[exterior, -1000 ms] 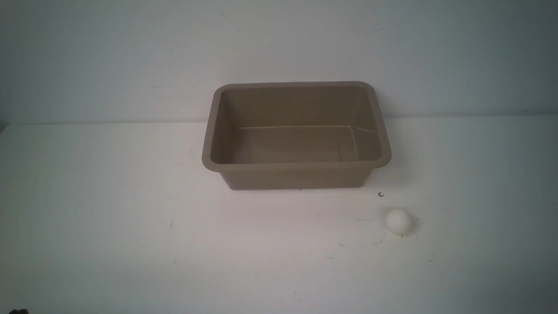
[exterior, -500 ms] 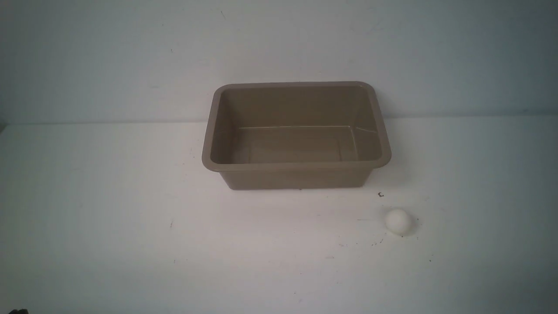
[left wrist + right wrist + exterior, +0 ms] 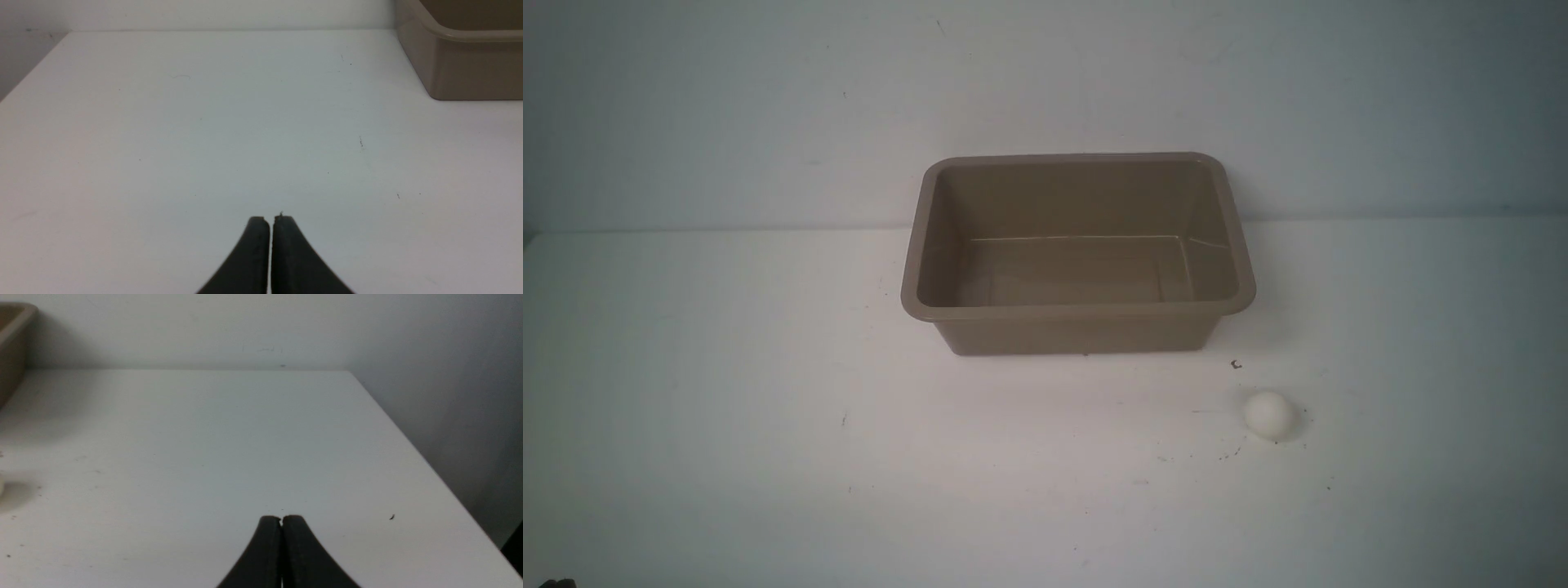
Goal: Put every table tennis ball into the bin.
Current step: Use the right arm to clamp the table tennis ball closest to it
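The taupe-brown bin [image 3: 1078,310] stands empty at the middle of the white table, near the back wall. A small white table tennis ball [image 3: 1267,415] lies on the table in front of the bin's right corner, apart from it. Neither arm shows in the front view. In the left wrist view my left gripper [image 3: 271,220] is shut with nothing in it, low over bare table, and a corner of the bin [image 3: 461,69] shows far ahead. My right gripper [image 3: 281,520] is likewise shut and empty, with the bin's edge [image 3: 12,351] far off to one side.
A white wall rises just behind the bin. The table's right edge [image 3: 429,465] runs close beside my right gripper, and its left edge [image 3: 32,69] shows in the left wrist view. Small dark specks dot the tabletop near the ball.
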